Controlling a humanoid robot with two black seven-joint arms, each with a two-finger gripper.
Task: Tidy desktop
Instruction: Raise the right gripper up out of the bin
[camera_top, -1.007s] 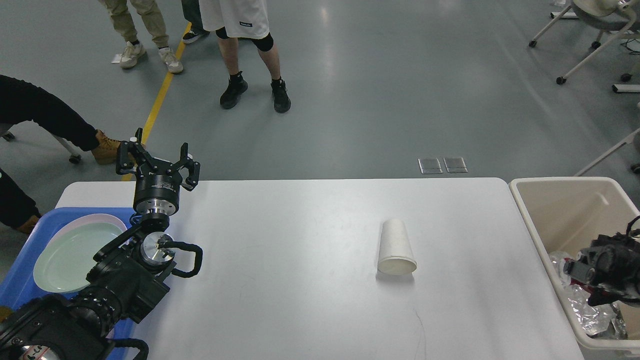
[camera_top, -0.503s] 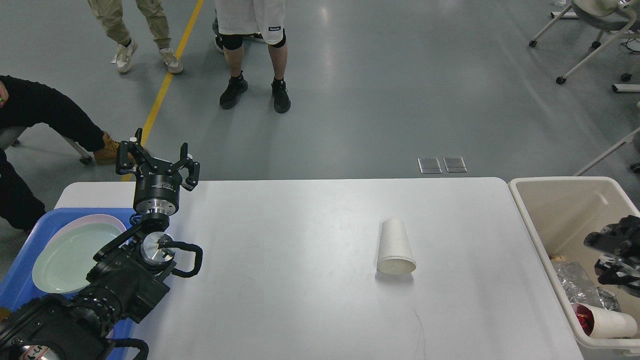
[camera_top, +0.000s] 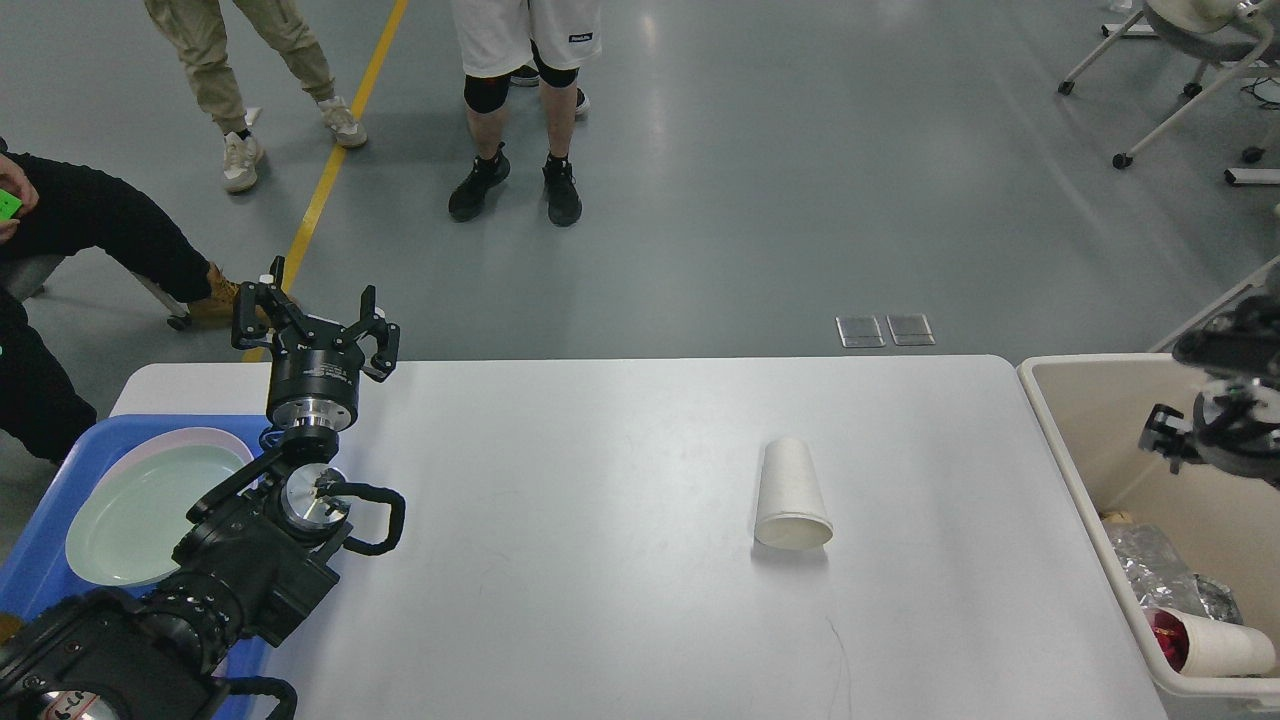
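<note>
The white desktop (camera_top: 600, 480) fills the lower part of the head view. A white paper cup (camera_top: 793, 495) lies on its side right of the middle, its mouth towards me. My left gripper (camera_top: 315, 312) stands open and empty above the table's far left corner, well away from the cup. My right gripper (camera_top: 1205, 420) hangs at the right edge above the beige bin (camera_top: 1060, 440); it is dark and partly cut off, so its fingers cannot be told apart.
A blue tray (camera_top: 30, 575) at the left edge holds a pale green plate (camera_top: 140, 510). The bin holds crumpled foil (camera_top: 1160, 575) and another paper cup (camera_top: 1215, 645). Several people stand or sit beyond the far and left table edges.
My right gripper has risen out of the bin and back towards its far end, and a paper cup now lies in the bin. The left arm and the table cup stayed put.
</note>
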